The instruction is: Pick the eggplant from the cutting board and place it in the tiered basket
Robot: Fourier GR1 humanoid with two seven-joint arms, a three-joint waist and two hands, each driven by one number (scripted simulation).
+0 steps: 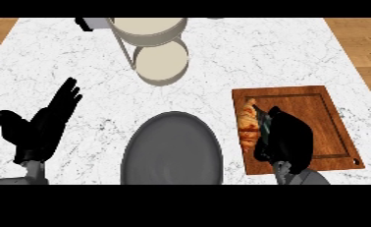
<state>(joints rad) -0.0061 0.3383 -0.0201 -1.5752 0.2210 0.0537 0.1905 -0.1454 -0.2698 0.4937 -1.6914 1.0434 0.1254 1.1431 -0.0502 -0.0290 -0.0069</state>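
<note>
Marble-patterned white counter point(275, 54) fills the view. At about four o'clock lies a brown wooden cutting board point(326, 118) with a grooved rim. The right hand point(288, 135) rests over the board's left half, its black fingers curled downward; whether they close on anything cannot be told. The eggplant is not clearly visible beneath that hand. Just beside the hand, at its nine o'clock, sits a golden-brown croissant point(247, 123). At six o'clock lies a round dark grey plate point(172, 150). At twelve o'clock stands the cream-coloured tiered basket point(156, 44), two round trays on a metal frame. At eight o'clock the left hand point(42, 125) shows, fingers spread, holding nothing.
</note>
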